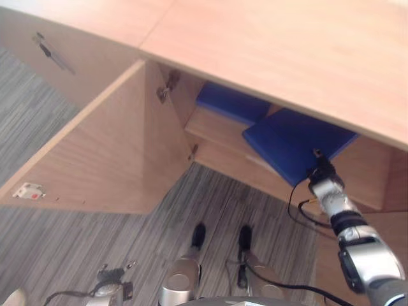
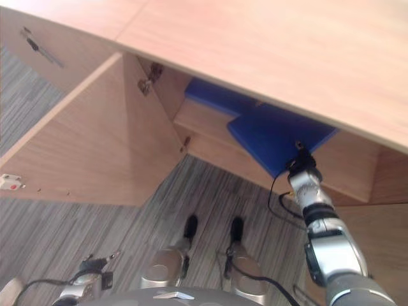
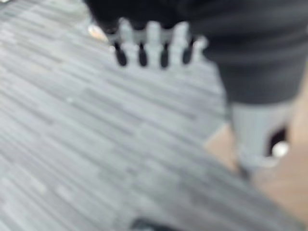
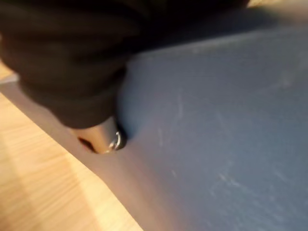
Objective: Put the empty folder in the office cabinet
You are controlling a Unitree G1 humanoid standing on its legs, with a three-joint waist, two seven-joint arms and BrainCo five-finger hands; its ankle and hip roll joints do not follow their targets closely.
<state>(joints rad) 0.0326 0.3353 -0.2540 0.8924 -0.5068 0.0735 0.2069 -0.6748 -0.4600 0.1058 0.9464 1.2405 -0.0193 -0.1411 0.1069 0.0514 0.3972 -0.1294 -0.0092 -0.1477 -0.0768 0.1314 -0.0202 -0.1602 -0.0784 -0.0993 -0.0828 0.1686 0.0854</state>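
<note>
My right hand (image 4: 91, 120) grips the folder (image 1: 296, 143), thumb on top. I push it level, fully onto the shelf (image 1: 210, 127), then release. Left hand (image 3: 154, 43) hangs relaxed.

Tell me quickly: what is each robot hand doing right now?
Left hand: open, fingers straight, holding nothing, above the grey striped carpet.
Right hand: holding the flat blue folder at the wooden cabinet.

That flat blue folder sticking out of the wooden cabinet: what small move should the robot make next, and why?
Probably a short push further in. The flat blue folder is held over a shelf of the open wooden cabinet, but its near corner overhangs the shelf edge, by the right robot hand. Another blue folder lies deeper inside. The left robot hand hangs over the grey floor, fingers straight.
</note>
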